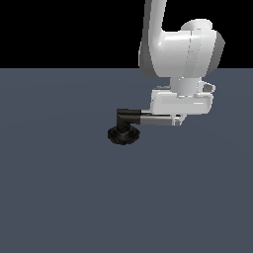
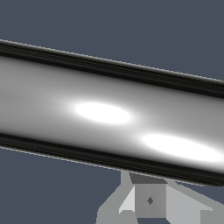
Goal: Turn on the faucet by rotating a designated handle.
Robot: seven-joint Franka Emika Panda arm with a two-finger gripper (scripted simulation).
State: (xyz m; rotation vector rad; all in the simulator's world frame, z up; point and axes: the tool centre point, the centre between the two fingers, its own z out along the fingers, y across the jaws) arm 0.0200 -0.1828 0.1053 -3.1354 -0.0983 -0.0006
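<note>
Faucet [image 1: 129, 126] sits just left of centre in the exterior view, its black ribbed base [image 1: 123, 135] planted on the flat grey-blue floor [image 1: 59, 197]. From the black elbow [image 1: 126, 116] the handle [image 1: 157, 119] runs straight out toward the exterior view's right, level with the floor. My gripper [image 1: 179, 120] is right down on the far end of that handle, the white hand body sitting directly above it and hiding the tip. Whether my fingers are clamped on it or just beside it, I cannot tell; the hand blocks that spot. In the wrist view the handle [image 2: 109, 113] crosses the whole width of the frame as a bright silvery band with two glare patches, dark edges on either side, very close to the camera. A grey part of my own hand [image 2: 148, 199] shows past it. Around the faucet I see only bare floor.
</note>
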